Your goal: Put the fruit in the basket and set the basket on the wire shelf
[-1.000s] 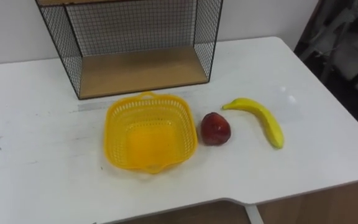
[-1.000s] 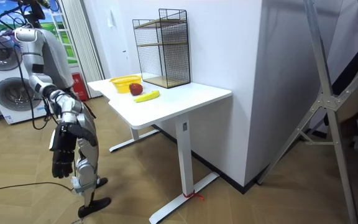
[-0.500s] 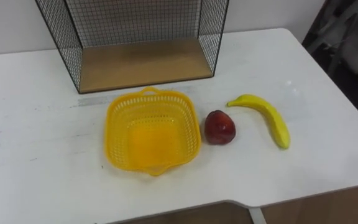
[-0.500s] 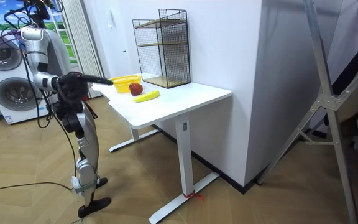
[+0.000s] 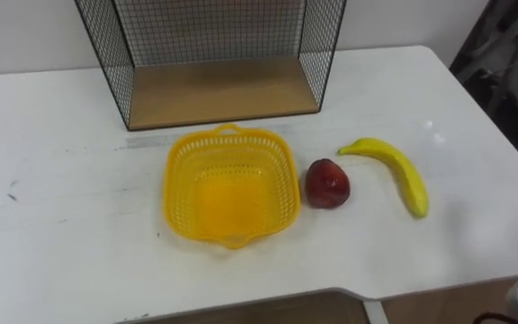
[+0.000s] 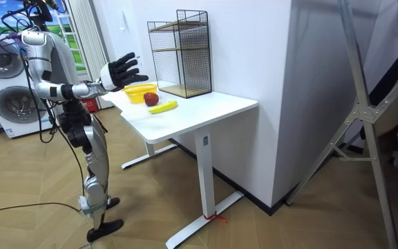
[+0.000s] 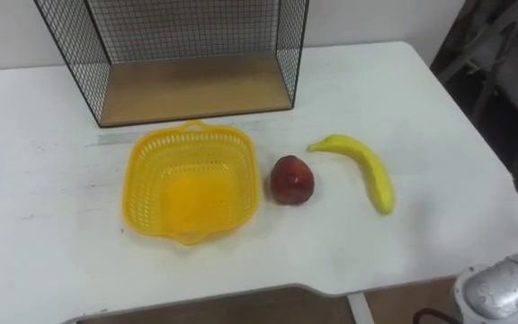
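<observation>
On the white worktop (image 5: 61,243), the yellow basket (image 5: 183,180) stands upright just in front of the wire shelf (image 5: 223,90). The red apple (image 5: 327,184) lies just beside the basket's right wall; the banana (image 5: 394,166) lies farther right, apart from the apple. In the room view, the robot stands at the worktop's left end with its right robot hand (image 6: 121,72) raised, fingers spread, holding nothing.

basket (image 5: 180,184): I read yellow plastic lattice, faint sheen
wire shelf (image 5: 223,90): thin black metal wire, matt wood board
table (image 5: 61,234): smooth matt white
apple (image 5: 327,184): glossy skin
banana (image 5: 398,171): smooth skin
</observation>
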